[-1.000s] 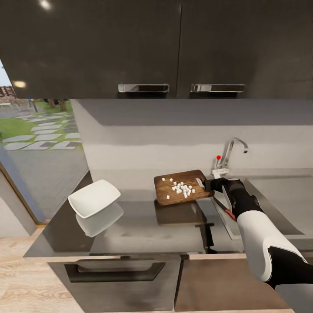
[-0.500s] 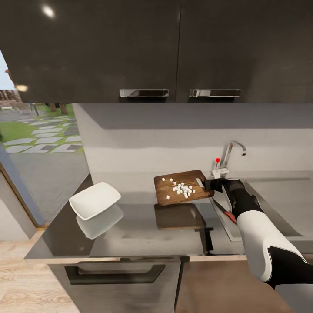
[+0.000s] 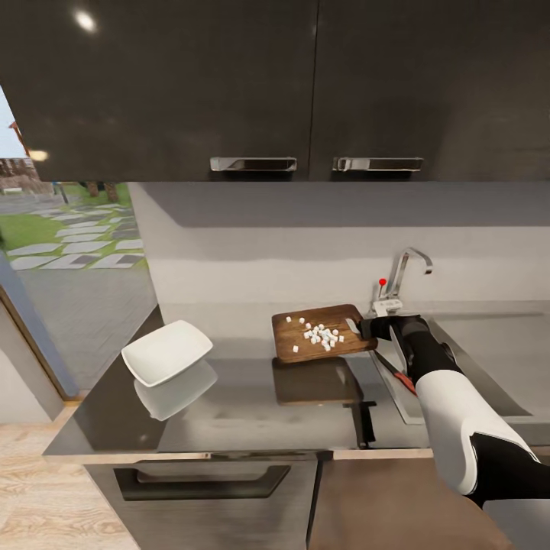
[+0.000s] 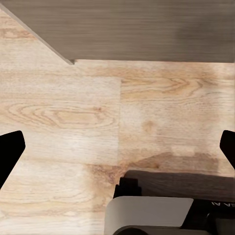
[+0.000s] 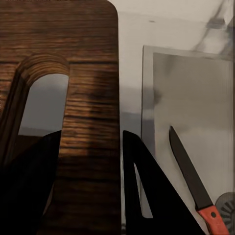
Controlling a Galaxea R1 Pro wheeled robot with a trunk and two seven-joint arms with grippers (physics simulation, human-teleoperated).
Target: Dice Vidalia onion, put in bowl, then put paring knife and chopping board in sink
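Right gripper (image 3: 365, 327) pinches chopping board (image 3: 321, 334) handle end, lifted off countertop (image 3: 244, 401), diced onion (image 3: 321, 334) on top. Paring knife (image 5: 193, 183) in sink (image 5: 196, 107). Bowl (image 3: 166, 351) centre-left. Left gripper (image 4: 117, 147) fingers spread.

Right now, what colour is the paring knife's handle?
Red-orange, with a dark blade; the paring knife shows best in the right wrist view, lying in the sink.

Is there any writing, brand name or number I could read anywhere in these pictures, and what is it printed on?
No text can be read with certainty.
Left wrist view: faint pale marks on the robot's dark body, cut off at the picture's edge and too small to read.
The chopping board, bowl, paring knife and cabinets carry no text.
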